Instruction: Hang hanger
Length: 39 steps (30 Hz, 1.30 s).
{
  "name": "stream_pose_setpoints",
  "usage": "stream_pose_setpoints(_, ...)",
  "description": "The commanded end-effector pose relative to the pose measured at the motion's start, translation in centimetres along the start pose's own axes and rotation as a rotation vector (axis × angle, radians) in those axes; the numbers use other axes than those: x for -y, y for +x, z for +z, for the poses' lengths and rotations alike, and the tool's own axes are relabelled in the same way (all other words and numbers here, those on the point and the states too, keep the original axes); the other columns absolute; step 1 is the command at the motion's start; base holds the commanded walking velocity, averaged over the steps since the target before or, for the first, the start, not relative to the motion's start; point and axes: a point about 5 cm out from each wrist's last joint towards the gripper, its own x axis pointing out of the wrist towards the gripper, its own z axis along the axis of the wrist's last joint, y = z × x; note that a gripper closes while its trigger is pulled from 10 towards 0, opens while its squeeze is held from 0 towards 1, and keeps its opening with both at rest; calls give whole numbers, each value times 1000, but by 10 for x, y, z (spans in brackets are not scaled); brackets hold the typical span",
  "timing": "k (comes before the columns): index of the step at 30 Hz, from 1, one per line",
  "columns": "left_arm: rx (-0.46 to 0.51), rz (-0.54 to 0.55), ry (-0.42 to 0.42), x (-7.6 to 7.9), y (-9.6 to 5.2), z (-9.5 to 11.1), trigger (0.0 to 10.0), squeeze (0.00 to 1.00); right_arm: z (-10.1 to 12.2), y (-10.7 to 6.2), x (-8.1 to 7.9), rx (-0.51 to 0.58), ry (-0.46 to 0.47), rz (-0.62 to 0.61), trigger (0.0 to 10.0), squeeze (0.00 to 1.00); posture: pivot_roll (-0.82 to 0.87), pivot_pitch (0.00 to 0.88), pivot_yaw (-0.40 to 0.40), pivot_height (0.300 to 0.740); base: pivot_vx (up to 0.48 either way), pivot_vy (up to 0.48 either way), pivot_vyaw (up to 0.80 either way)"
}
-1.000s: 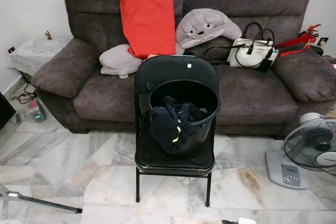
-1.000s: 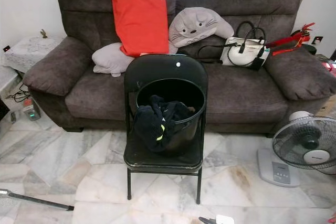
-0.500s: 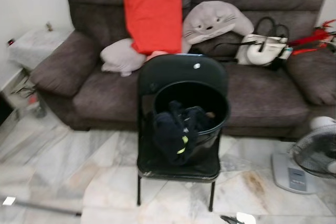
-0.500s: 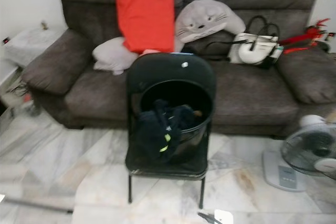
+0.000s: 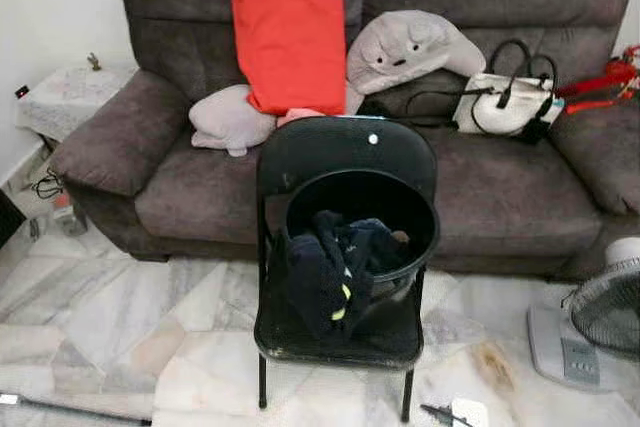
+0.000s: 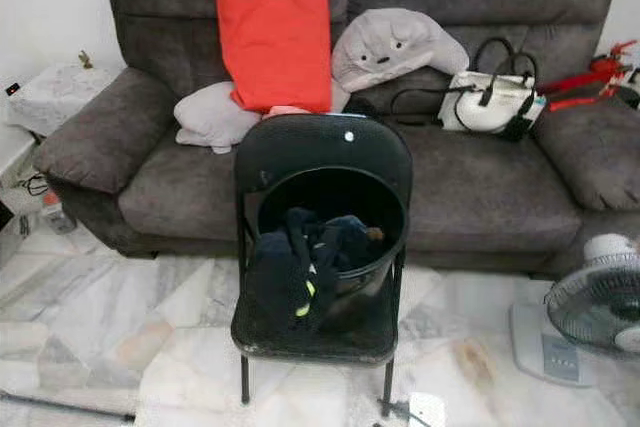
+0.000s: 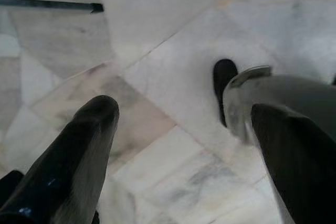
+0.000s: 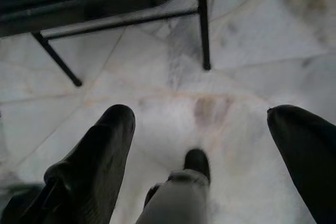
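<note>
Red hangers [image 5: 598, 84] lie on the right arm of the dark sofa [image 5: 190, 187]. In front of the sofa stands a black folding chair [image 5: 345, 152] with a black bucket [image 5: 405, 237] on its seat. Dark clothing [image 5: 330, 267] with a yellow stripe spills over the bucket's rim. My left gripper [image 7: 181, 107] hangs open above the marble floor, nothing between its fingers. My right gripper [image 8: 199, 111] is also open and empty, low beside the chair's legs [image 8: 203, 24].
A red cushion [image 5: 290, 27], grey pillows [image 5: 410, 47] and a white handbag [image 5: 505, 102] sit on the sofa. A floor fan [image 5: 605, 317] stands at the right. A dark rod [image 5: 70, 409] lies on the floor. A side table [image 5: 60, 97] is at the left.
The whole picture has shifted and sharpened as the camera moved a little closer to the chair. Chair, bucket and hangers stay where they were.
</note>
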Motion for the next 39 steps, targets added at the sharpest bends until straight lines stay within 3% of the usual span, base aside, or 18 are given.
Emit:
stream_pose_setpoints(1,-36,10,14,-7,-2,-12,10000,0,9,2,-11,46,-36,38,10000,0,-72,137,35,740,0,0,0)
stream_pose_setpoints(3,-33,18,20,-9,-2,-13,10000,0,24,3,-23,137,-82,84,10000,0,-85,159,31,740,0,0,0)
stream_pose_setpoints(5,-35,24,21,-10,-3,-14,10000,0,32,3,-22,193,-59,77,10000,0,-85,162,28,740,0,0,0)
stream_pose_setpoints(12,-53,59,-10,-16,-5,-22,10000,0,81,-7,-28,515,-140,104,10000,0,-103,160,11,740,0,0,0)
stream_pose_setpoints(14,-55,72,-28,-19,-5,-24,10000,0,100,-21,-36,669,-180,159,10000,0,-101,146,-1,740,0,0,0)
stream_pose_setpoints(20,-59,79,-42,-20,-6,-25,10000,0,132,-49,-52,883,-331,196,10000,0,-93,117,-9,740,0,0,0)
stream_pose_setpoints(27,-45,93,-64,-23,-5,-22,10000,0,166,-65,-65,982,-304,210,10000,0,-94,84,1,740,0,0,0)
stream_pose_setpoints(34,-46,88,-82,-22,-4,-19,10000,0,160,-70,-65,977,-252,167,10000,0,-89,52,7,740,0,0,0)
stream_pose_setpoints(39,-42,84,-88,-21,-4,-19,10000,0,166,-68,-63,967,-175,131,10000,0,-79,32,7,740,0,480,0)
